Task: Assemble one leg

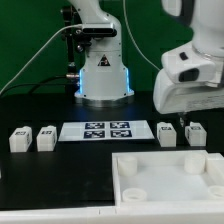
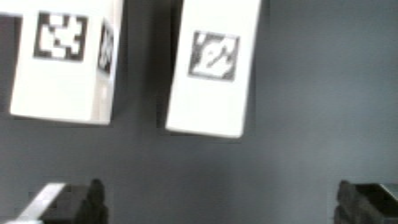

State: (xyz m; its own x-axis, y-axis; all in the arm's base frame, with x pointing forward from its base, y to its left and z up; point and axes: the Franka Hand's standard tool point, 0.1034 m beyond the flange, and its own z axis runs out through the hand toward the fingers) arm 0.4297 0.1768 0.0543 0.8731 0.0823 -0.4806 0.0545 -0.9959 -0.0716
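Four short white legs with marker tags lie on the black table. Two are at the exterior view's left (image 1: 18,140) (image 1: 46,138) and two at its right (image 1: 168,133) (image 1: 197,133). The large white square tabletop (image 1: 150,187) lies in front, with corner sockets facing up. My gripper (image 1: 183,118) hangs just behind the two right legs. In the wrist view these two legs (image 2: 68,62) (image 2: 214,68) lie side by side beyond my gripper (image 2: 217,205). The jaws stand wide apart with only bare table between them, touching neither leg.
The marker board (image 1: 96,130) lies flat between the two pairs of legs. The robot base (image 1: 103,75) stands behind it, with cables running at the back left.
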